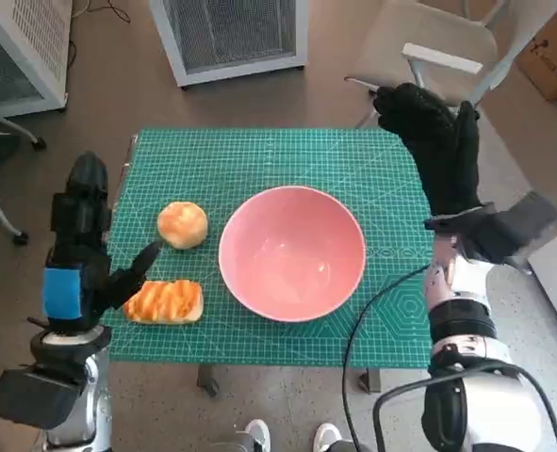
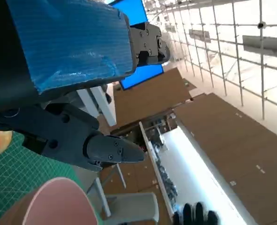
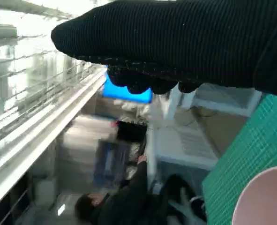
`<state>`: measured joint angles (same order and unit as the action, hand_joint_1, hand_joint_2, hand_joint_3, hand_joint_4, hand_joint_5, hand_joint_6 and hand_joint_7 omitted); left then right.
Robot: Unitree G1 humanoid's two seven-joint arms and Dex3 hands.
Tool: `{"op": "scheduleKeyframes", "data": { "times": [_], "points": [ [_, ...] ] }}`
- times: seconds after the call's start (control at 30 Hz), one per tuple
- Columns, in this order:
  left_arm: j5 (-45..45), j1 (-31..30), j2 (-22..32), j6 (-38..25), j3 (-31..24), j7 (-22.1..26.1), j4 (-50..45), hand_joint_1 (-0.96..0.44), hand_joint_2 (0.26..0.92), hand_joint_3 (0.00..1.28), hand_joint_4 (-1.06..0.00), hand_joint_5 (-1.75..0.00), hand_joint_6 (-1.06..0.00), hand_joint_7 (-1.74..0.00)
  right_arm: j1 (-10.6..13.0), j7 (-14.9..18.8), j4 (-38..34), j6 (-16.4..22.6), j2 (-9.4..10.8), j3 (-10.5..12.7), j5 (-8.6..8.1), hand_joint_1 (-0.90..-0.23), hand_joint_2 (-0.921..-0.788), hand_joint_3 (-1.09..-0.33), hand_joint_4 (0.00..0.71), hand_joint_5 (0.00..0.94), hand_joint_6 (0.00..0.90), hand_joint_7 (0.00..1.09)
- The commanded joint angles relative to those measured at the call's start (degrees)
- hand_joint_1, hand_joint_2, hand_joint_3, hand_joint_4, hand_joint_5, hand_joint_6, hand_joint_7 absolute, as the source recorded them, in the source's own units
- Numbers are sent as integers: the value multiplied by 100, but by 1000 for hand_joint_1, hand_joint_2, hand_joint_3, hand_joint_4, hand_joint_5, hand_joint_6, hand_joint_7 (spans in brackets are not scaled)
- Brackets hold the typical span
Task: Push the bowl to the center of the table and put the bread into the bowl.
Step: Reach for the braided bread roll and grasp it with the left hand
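The pink bowl [image 1: 291,251] stands empty near the middle of the green cutting mat [image 1: 259,155]; its rim also shows in the left wrist view [image 2: 54,201] and the right wrist view [image 3: 265,199]. A round bun [image 1: 182,224] lies left of the bowl, and a long striped bread [image 1: 164,301] lies nearer the front left. My left hand [image 1: 80,250] hovers at the mat's left edge, fingers apart, one fingertip close to the long bread. My right hand [image 1: 438,141] is raised over the mat's right edge, fingers stretched and holding nothing.
Two white mesh-fronted units [image 1: 231,33] stand on the floor beyond the table. A chair [image 1: 448,47] is at the back right, a cardboard box [image 1: 551,47] further right. A black cable [image 1: 372,311] hangs by my right arm. A person [image 3: 124,197] shows in the right wrist view.
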<state>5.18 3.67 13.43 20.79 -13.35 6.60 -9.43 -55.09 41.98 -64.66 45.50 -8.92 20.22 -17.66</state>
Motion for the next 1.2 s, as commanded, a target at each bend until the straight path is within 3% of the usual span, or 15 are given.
{"op": "scheduleKeyframes", "data": {
  "times": [0.03, 0.13, 0.27, 0.37, 0.5, 0.6, 0.7, 0.9, 1.2],
  "points": [
    [-323, 202, 375, -421, 89, 153, -290, -339, 920, 164, -40, -12, 1, -327, 343, 886, 445, -55, 18, 88, -540, -616, -921, -671, 125, 8, 264, 47],
    [-468, 222, 495, -599, 102, 190, -410, -314, 915, 161, -49, -16, 1, -335, 385, 1067, 535, -88, 27, 85, -673, -620, -921, -639, 125, 7, 263, 48],
    [-1053, 166, 921, -1299, 142, 337, -941, -280, 890, 149, -35, -9, 1, -330, 426, 1258, 593, -154, 18, 91, -803, -626, -921, -615, 126, 6, 263, 48],
    [-1439, 112, 1160, -1822, 158, 446, -1290, -219, 838, 122, -23, -3, 1, -328, 422, 1316, 560, -176, 5, 99, -845, -629, -921, -605, 125, 5, 262, 48],
    [-2119, 5, 1537, -2948, 258, 831, -1993, -149, 758, 74, -12, -1, 1, -312, 417, 1318, 487, -193, -5, 121, -864, -631, -921, -597, 124, 3, 265, 50],
    [-2532, -21, 1784, -3777, 402, 1233, -2453, -102, 739, 62, -8, -1, -6, -310, 435, 1270, 485, -173, 10, 123, -850, -630, -921, -595, 123, 3, 266, 50],
    [-2886, -47, 2005, -4478, 561, 1612, -2836, 62, 741, 33, -4, 0, -102, -187, 448, 1212, 498, -165, 27, 111, -839, -625, -921, -594, 121, 1, 266, 50],
    [-3217, -15, 2142, -5100, 772, 1950, -3164, 156, 751, 19, -3, 0, -169, -99, 456, 1157, 529, -169, 45, 93, -829, -622, -921, -594, 121, 1, 266, 49],
    [-3923, -148, 2555, -5772, 1215, 2630, -3656, 159, 753, 12, -44, -7, -230, -49, 444, 1042, 559, -232, 102, 93, -852, -624, -921, -585, 124, 3, 272, 51]
  ]
}}
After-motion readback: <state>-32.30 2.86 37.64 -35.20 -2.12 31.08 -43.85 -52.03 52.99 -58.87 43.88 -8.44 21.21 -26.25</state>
